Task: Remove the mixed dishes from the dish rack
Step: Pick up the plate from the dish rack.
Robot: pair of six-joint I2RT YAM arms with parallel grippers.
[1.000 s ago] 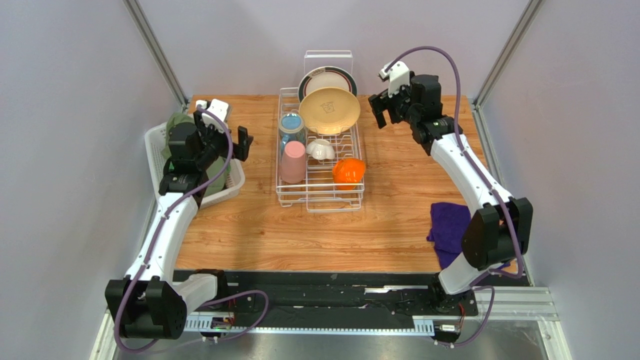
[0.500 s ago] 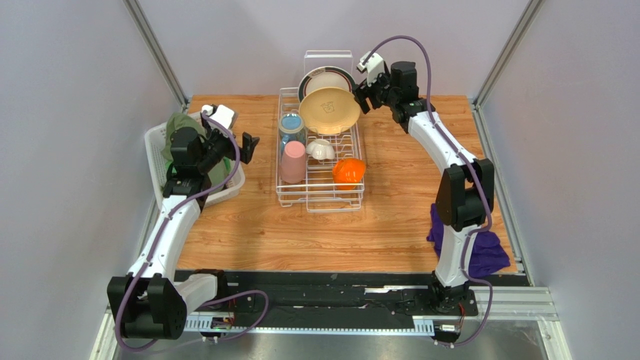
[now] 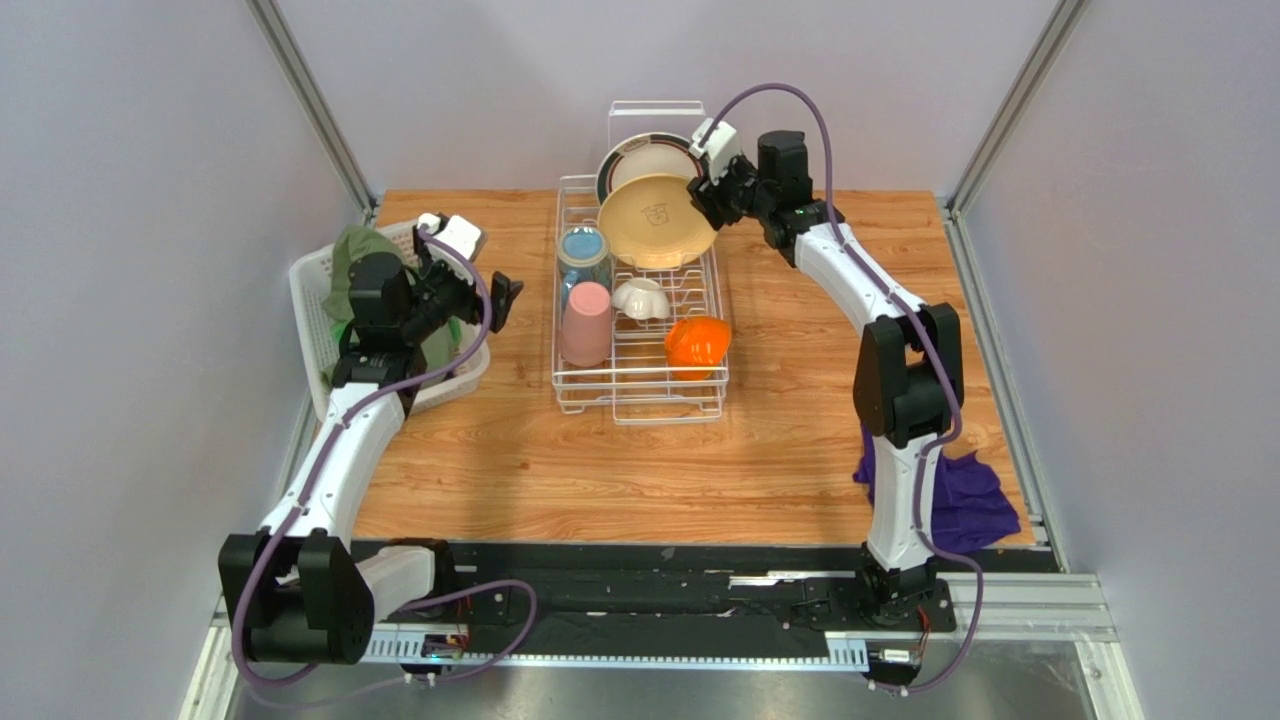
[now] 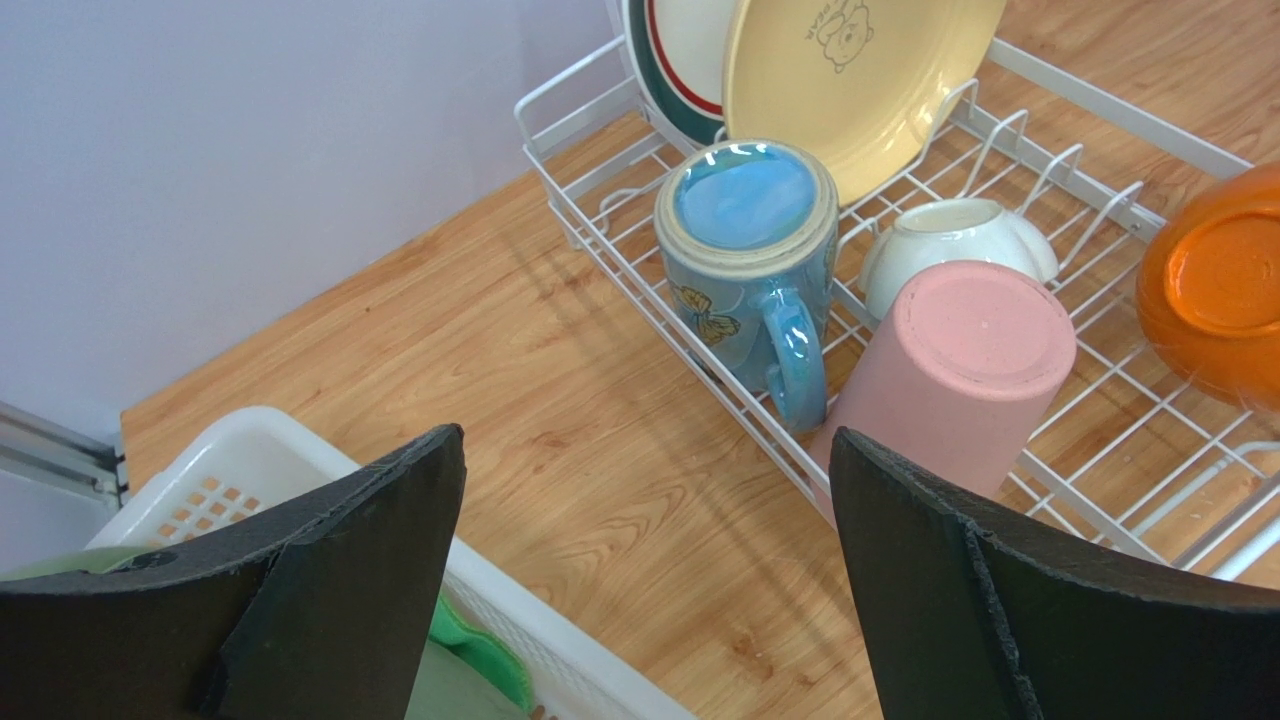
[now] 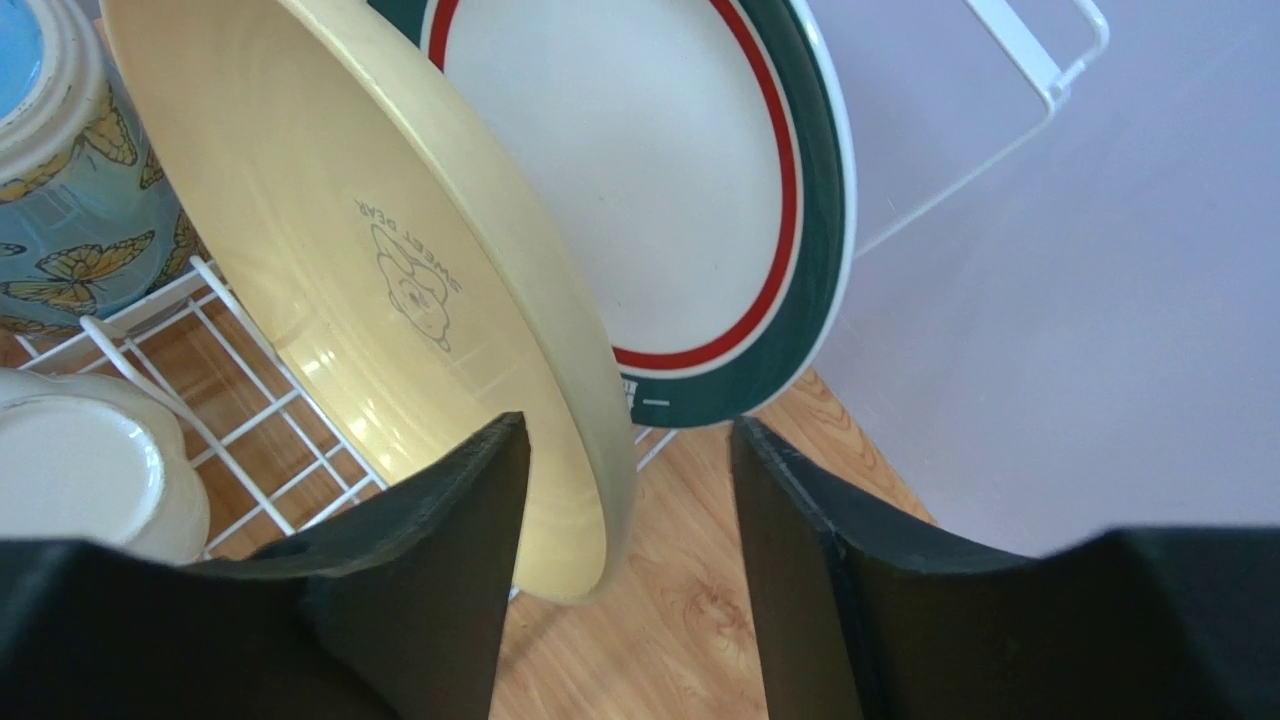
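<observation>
The white wire dish rack (image 3: 639, 396) holds the pale yellow plate (image 3: 658, 222), the dark-rimmed white plate (image 3: 654, 152) behind it, the blue mug (image 3: 583, 252), pink cup (image 3: 586, 324), small white cup (image 3: 643, 299) and orange bowl (image 3: 697, 344). My right gripper (image 3: 703, 192) is open, and the yellow plate's right rim (image 5: 598, 450) lies between its fingers without being pinched. The dark-rimmed plate (image 5: 661, 180) stands just behind. My left gripper (image 3: 490, 294) is open and empty, left of the rack above the table, facing the mug (image 4: 747, 248) and pink cup (image 4: 962, 368).
A white plastic basket (image 3: 313, 308) with a green cloth (image 3: 358, 248) sits at the left, under my left arm. A purple cloth (image 3: 962, 503) lies at the near right. The rack's upright wire frame (image 3: 657, 120) stands at the far end.
My right gripper has swung left to the yellow plate's right rim, and the rim is now between its open fingers. My left gripper has shifted slightly right toward the rack.
</observation>
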